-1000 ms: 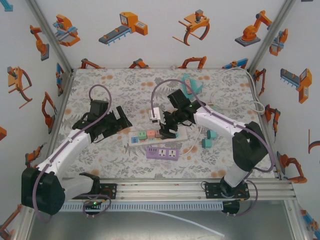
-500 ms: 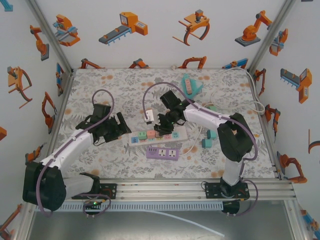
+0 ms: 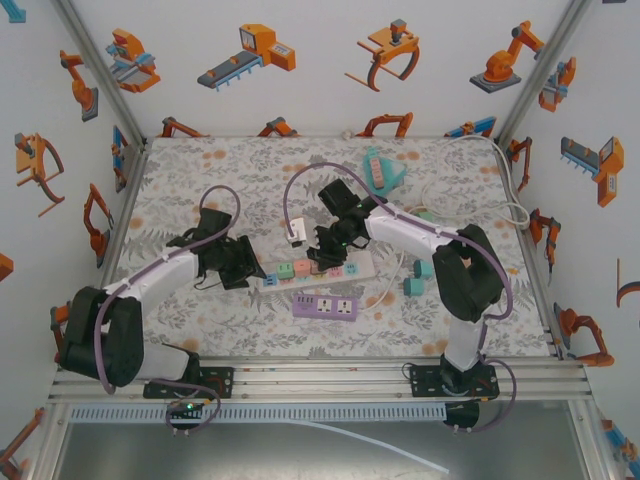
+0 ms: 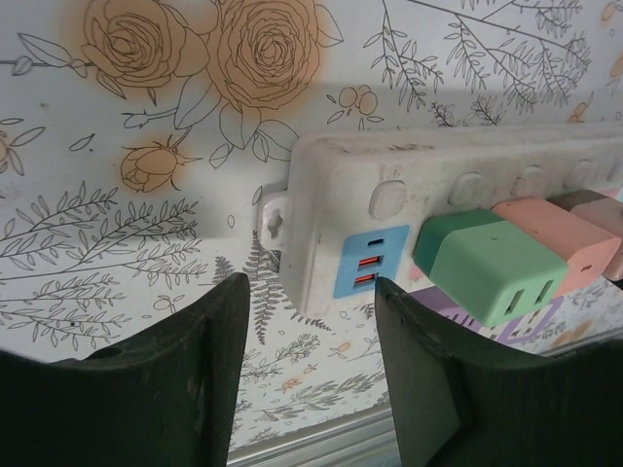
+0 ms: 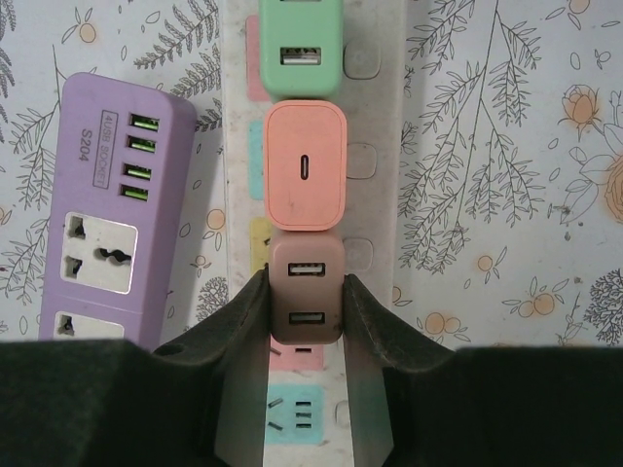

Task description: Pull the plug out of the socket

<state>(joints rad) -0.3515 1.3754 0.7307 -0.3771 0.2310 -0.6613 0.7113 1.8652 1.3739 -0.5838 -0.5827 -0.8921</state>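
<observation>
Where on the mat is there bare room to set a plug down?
Bare: back-left mat, behind the left gripper; front band between purple strip and rail. Crowded: centre, around white strip, right gripper on brown plug; right side, teal plugs and cable.

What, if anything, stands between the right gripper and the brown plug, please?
Nothing visible: the right gripper clasps both sides of the brown plug; the pink plug next along the strip is clear of its fingers.
</observation>
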